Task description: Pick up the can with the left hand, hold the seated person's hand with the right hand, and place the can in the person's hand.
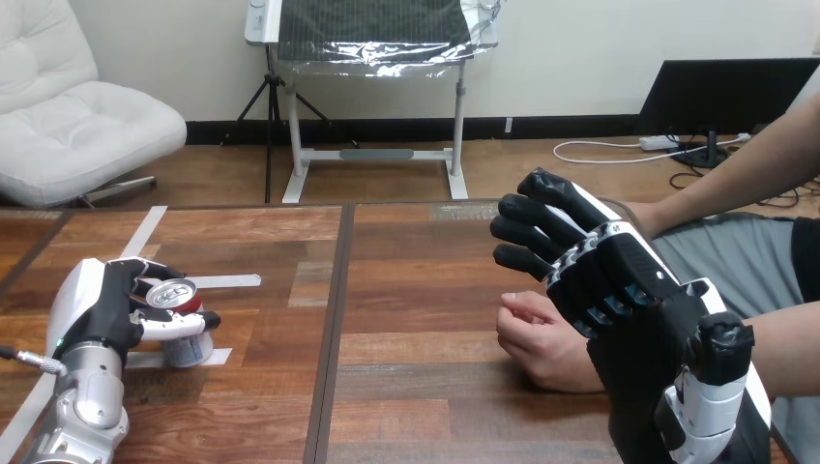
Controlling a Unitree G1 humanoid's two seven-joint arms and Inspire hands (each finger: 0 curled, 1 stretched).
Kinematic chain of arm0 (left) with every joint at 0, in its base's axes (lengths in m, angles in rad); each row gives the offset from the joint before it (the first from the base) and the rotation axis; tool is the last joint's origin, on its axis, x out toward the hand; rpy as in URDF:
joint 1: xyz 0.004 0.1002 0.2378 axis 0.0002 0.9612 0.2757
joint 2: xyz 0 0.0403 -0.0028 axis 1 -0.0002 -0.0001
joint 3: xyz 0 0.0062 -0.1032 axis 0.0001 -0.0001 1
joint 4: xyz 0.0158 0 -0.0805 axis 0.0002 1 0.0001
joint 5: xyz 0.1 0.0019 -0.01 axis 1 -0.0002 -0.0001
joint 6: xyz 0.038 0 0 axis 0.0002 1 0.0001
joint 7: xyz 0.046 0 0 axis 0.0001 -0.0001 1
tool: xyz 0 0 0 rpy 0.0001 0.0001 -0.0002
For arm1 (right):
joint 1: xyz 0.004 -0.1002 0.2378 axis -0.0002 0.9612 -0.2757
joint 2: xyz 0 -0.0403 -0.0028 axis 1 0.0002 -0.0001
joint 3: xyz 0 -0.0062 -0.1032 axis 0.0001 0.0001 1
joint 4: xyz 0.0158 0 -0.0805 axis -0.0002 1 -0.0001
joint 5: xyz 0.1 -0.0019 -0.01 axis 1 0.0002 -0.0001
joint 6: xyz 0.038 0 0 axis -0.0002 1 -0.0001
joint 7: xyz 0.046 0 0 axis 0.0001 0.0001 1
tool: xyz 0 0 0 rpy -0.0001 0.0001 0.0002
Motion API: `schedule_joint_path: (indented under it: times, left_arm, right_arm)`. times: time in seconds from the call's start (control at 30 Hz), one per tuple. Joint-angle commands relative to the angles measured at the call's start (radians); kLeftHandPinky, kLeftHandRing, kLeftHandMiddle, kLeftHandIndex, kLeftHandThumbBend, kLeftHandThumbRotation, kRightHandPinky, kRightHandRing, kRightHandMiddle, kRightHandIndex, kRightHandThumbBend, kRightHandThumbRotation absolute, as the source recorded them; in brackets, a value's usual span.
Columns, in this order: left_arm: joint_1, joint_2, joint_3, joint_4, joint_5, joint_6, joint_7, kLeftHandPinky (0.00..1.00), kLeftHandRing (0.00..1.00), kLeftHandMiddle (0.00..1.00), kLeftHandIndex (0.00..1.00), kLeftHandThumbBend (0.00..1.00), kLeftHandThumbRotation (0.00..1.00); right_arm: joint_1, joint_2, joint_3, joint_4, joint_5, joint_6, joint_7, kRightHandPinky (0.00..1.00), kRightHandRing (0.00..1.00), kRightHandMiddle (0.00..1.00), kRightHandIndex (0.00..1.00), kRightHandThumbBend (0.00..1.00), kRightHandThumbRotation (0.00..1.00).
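Left hand (102,307) is curled round the can (174,294), standing near the table's (416,290) left edge. Right hand (619,271) is spread, over the person's hand (541,346) by the right edge, not gripping afaik. 1 risk imo: person's hand is fisted, so can could get dropped w/ no palm to land on.

White wall (145,58), dark baseboard (387,129), wooden floor (406,179), white armchair (68,126) at left, foil-covered stand (377,39) centre, black monitor (725,92) at right.

White tape strips (227,281) lie on the left part of the wooden table (416,280), beside its dark lengthwise seam (334,319).
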Motion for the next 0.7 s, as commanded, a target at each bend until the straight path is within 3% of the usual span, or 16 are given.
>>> schedule_joint_path:
  times: [0.0, 0.67]
  left_arm:
    - [-0.092, -0.002, -0.011, -0.011, -0.003, -0.003, 0.019, 0.45, 0.51, 0.54, 0.57, 0.72, 0.0]
    - [-0.094, -0.001, -0.023, -0.016, 0.007, -0.004, 0.035, 0.38, 0.44, 0.49, 0.51, 0.7, 0.0]
  right_arm:
    - [-0.038, 0.003, -0.012, -0.044, -0.001, -0.014, -0.005, 0.83, 0.85, 0.85, 0.86, 0.85, 1.0]
    - [-0.038, 0.002, -0.016, -0.045, -0.004, -0.013, -0.01, 0.82, 0.85, 0.85, 0.86, 0.85, 1.0]
